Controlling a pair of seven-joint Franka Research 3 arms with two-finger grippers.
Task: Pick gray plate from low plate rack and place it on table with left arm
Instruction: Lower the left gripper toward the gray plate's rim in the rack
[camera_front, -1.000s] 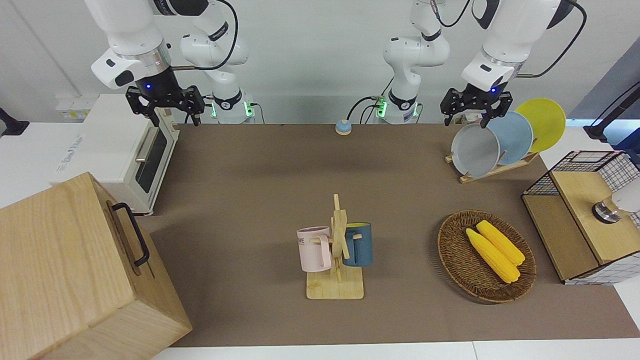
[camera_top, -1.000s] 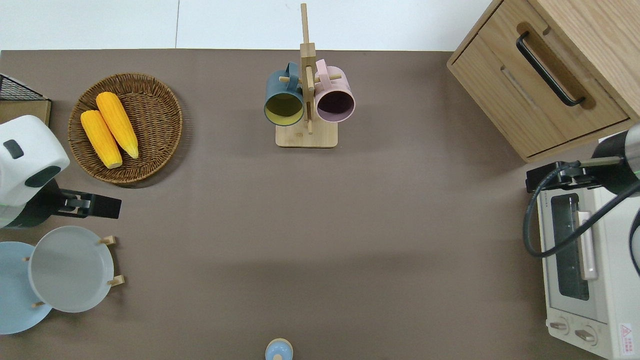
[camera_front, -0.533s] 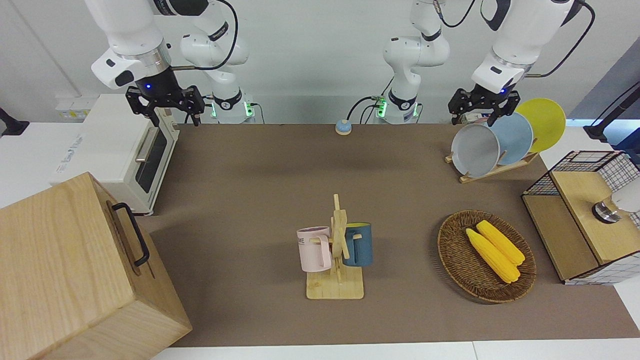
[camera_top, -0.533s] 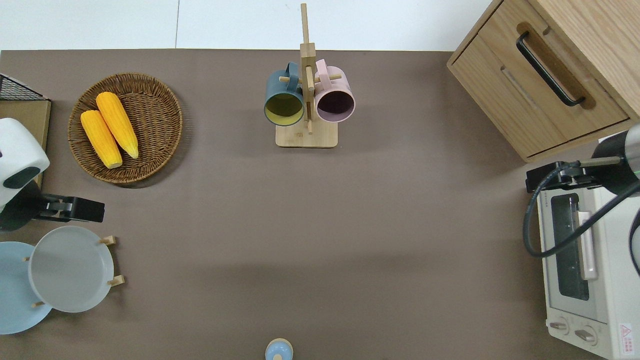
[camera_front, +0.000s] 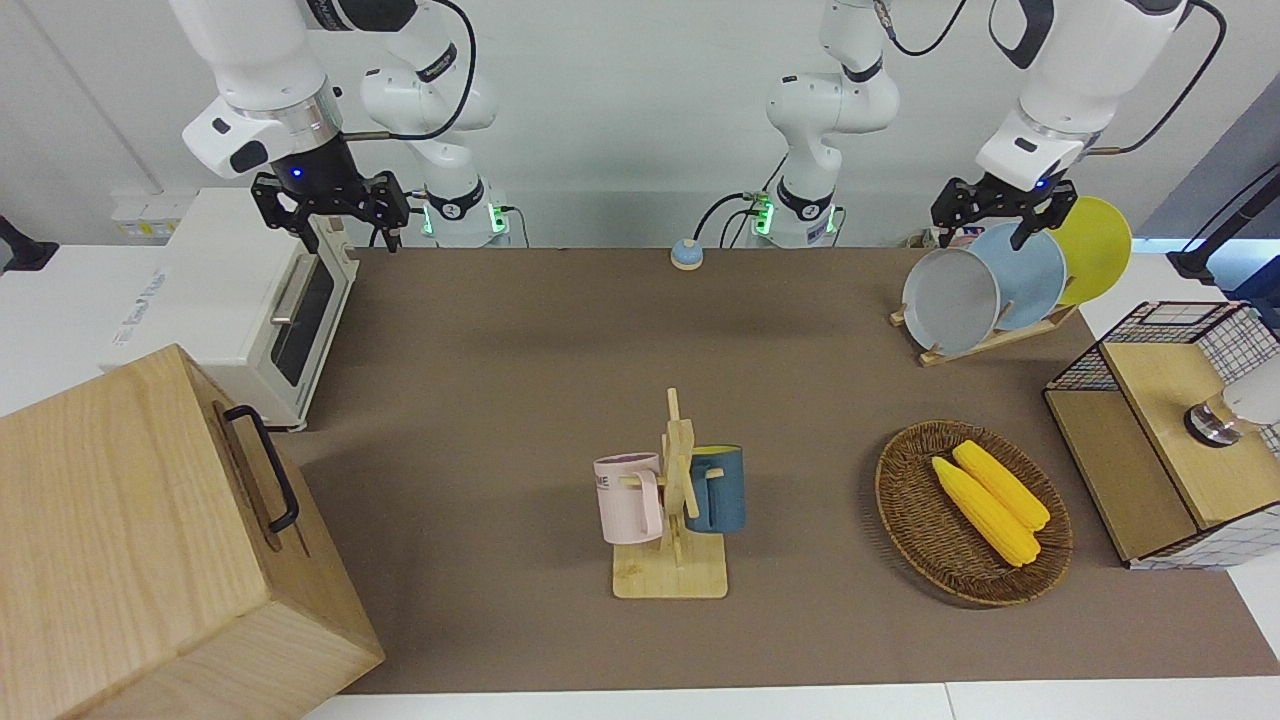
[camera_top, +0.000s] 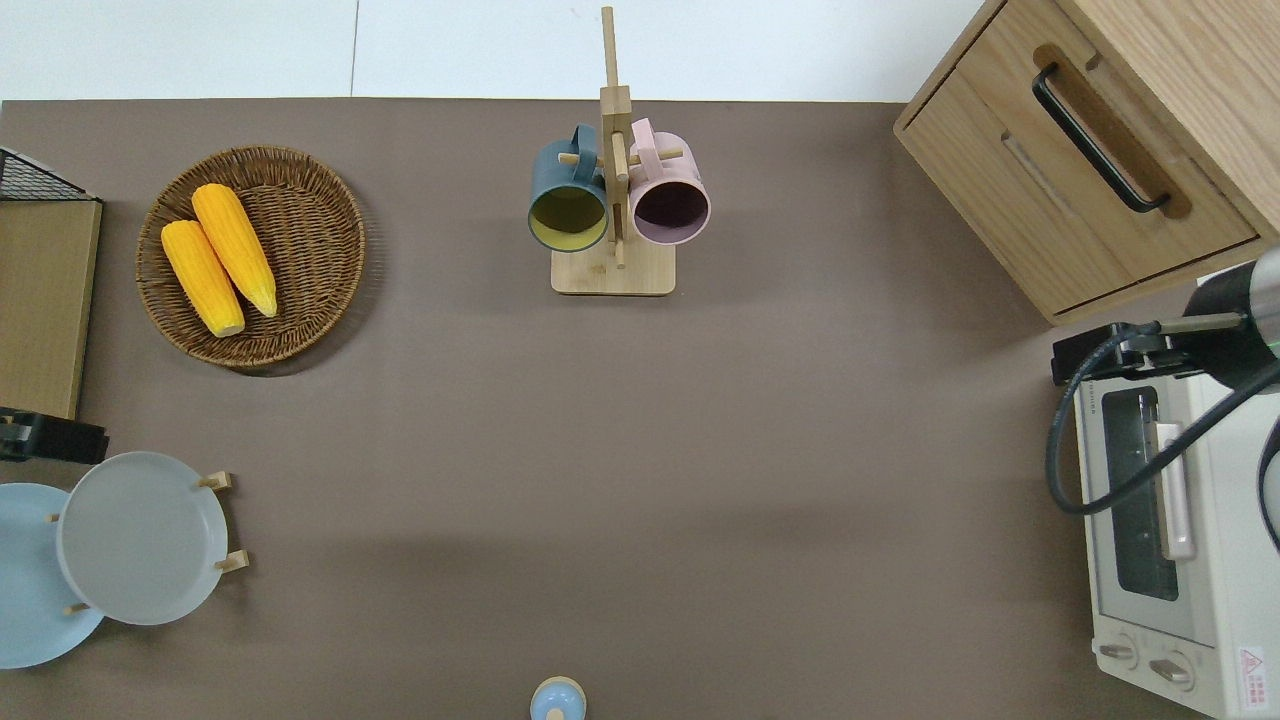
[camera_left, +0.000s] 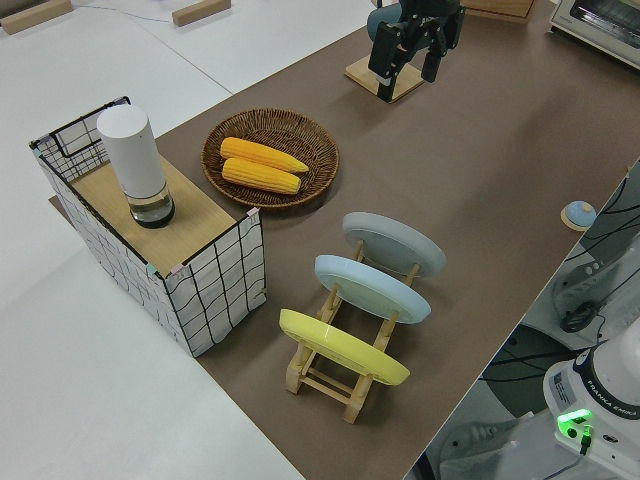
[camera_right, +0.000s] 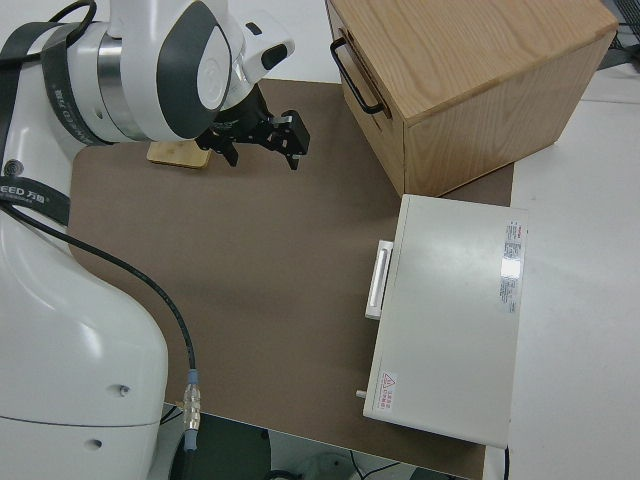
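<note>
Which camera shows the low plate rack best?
The left side view: the low plate rack shows rails, pegs and all three plates. Front shows only its base under the plates; overhead, only peg tips beside the gray plate; right side, nothing.

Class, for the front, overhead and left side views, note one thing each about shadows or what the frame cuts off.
Front view: soft shadow beside the wicker basket. Overhead view: the frame's edge crops the light-blue plate and most of the left gripper. Left side view: even light, faint shadow under the low plate rack.
</note>
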